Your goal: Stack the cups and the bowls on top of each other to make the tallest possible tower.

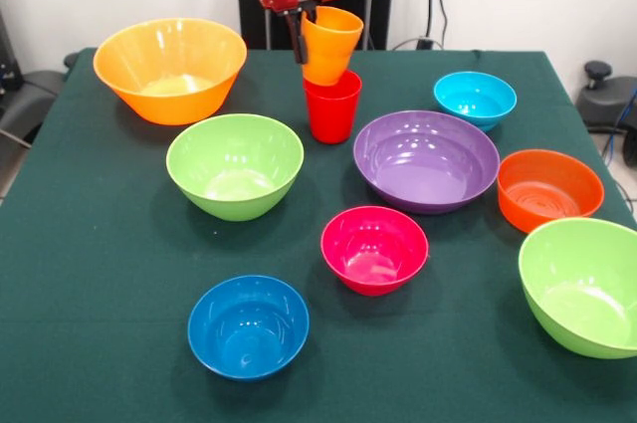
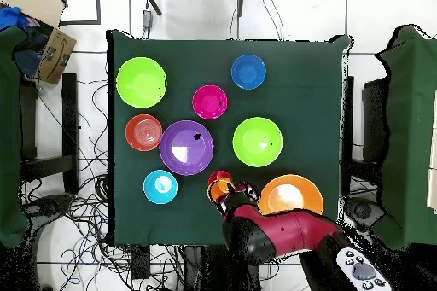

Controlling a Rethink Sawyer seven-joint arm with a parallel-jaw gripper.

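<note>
A red cup (image 1: 331, 106) (image 2: 218, 177) stands upright near the table's far middle. An orange cup (image 1: 331, 45) (image 2: 224, 190) hangs tilted just above it, its base at the red cup's mouth. My gripper (image 1: 307, 42) (image 2: 232, 199) is shut on the orange cup's rim, with one black finger (image 1: 297, 43) showing on the outside. Loose bowls lie around: large yellow-orange (image 1: 171, 67), lime green (image 1: 235, 164), purple (image 1: 426, 159), pink (image 1: 374, 249), dark blue (image 1: 248, 325).
A light blue bowl (image 1: 475, 98), an orange bowl (image 1: 549, 188) and a second lime green bowl (image 1: 587, 284) sit along the right side. All bowls stand mouth up and apart on the green tablecloth (image 1: 109, 274). Cables and a cardboard box (image 2: 53, 44) lie off the table.
</note>
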